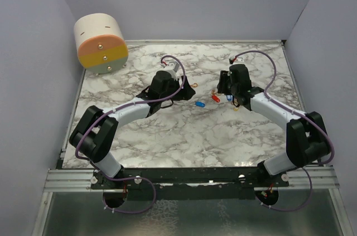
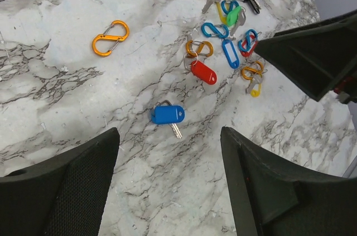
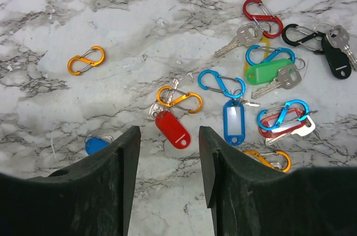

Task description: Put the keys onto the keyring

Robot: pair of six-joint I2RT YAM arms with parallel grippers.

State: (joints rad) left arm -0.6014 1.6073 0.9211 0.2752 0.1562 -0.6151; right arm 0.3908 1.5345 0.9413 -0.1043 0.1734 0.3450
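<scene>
The keys lie in a loose pile on the marble table with several figure-eight clips. A blue-headed key lies apart, just beyond my open, empty left gripper. My right gripper is open and empty, its jaws either side of the red-tagged key, above it. An orange clip overlaps that key's ring. A blue tag, a green-tagged key, a black tag and a red tag under a blue clip lie to the right. In the top view, both grippers face the pile.
A lone orange clip lies left of the pile. A round beige, orange and grey drum stands at the back left corner. Grey walls enclose the table on three sides.
</scene>
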